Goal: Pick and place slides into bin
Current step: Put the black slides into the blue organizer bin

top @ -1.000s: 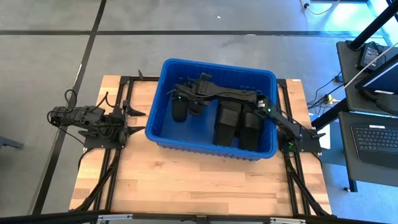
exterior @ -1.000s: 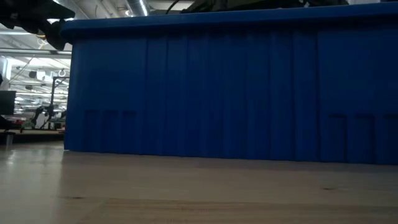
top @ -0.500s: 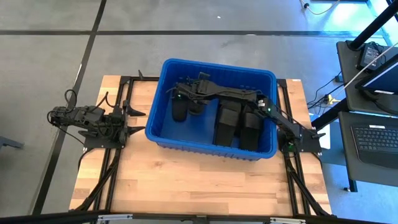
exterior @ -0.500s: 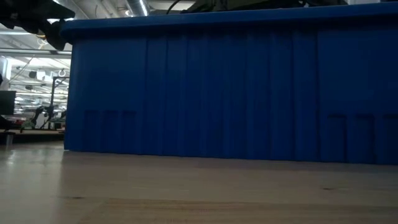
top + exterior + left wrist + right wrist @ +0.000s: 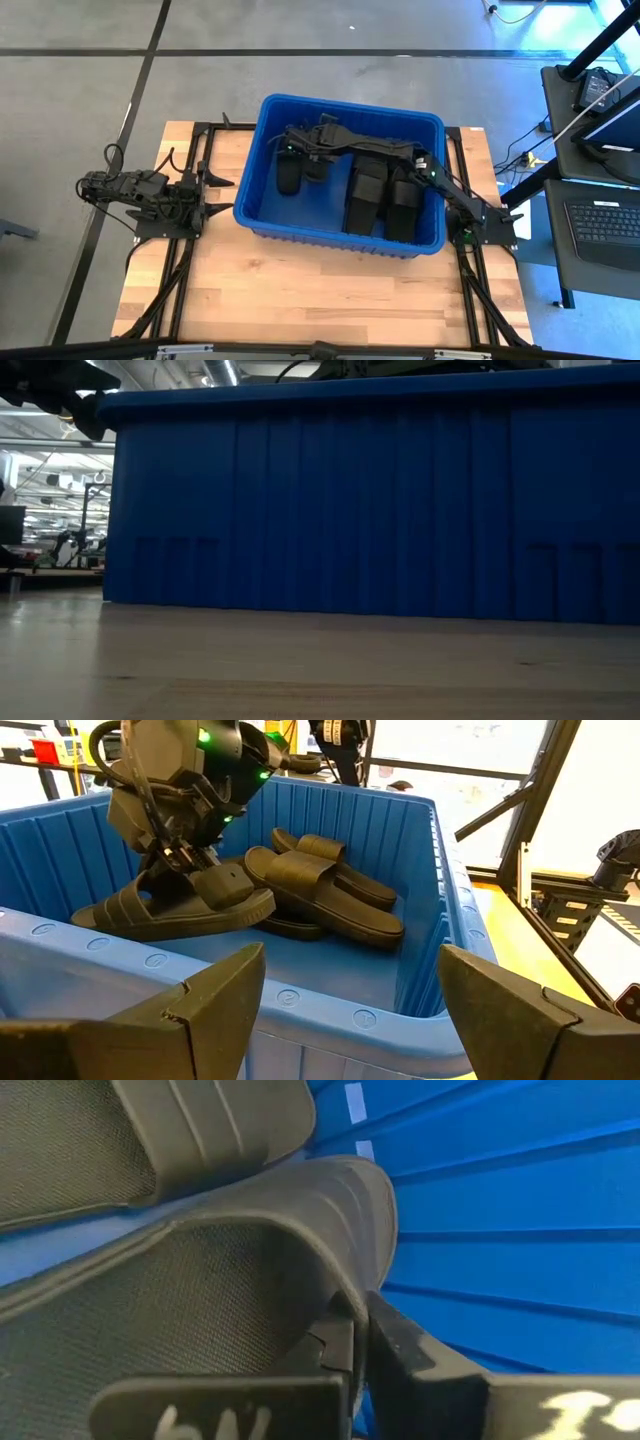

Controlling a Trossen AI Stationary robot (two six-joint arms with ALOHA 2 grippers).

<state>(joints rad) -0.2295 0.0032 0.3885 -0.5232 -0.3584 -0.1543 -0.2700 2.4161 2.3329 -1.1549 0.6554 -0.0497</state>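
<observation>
Left tool (image 5: 345, 1010) parked at the left edge of the bench (image 5: 300, 290), outside the bin (image 5: 262, 215), pointed at its left wall, fingers (image 5: 225, 990) spread wide apart, holding nothing. In the high view it sits at (image 5: 205, 195), just beside the bin wall, not touching it that I can see.

Bin is on the far half of the bench, roughly centred, blue, ribbed walls. Low view: its near wall (image 5: 370, 510) fills most of the picture, standing on the bench top (image 5: 300, 670); the contents can't be seen from there.

Slides (image 5: 375, 200) are all inside the bin. Left part of the bin: one slide (image 5: 288, 175) lying flat on the floor, with another partly under the arm beside it. Right part: a stack of slides, side by side and overlapping, toward the near wall. Left wrist view shows a slide (image 5: 180, 905) nearest that camera and a pile of overlapping slides (image 5: 320, 890) behind it against the far side wall. Exact count can't be told.

Right arm reaches from the bench's right edge over the bin rim across to the left part. Right tool (image 5: 292, 150) is down inside the bin, fingers (image 5: 400, 1350) pressed together, at the strap edge of a slide (image 5: 200, 1280). Strap looks to be touching the finger tips; whether it is pinched can't be told. Second slide (image 5: 150, 1130) lies just past it on the bin floor.
</observation>
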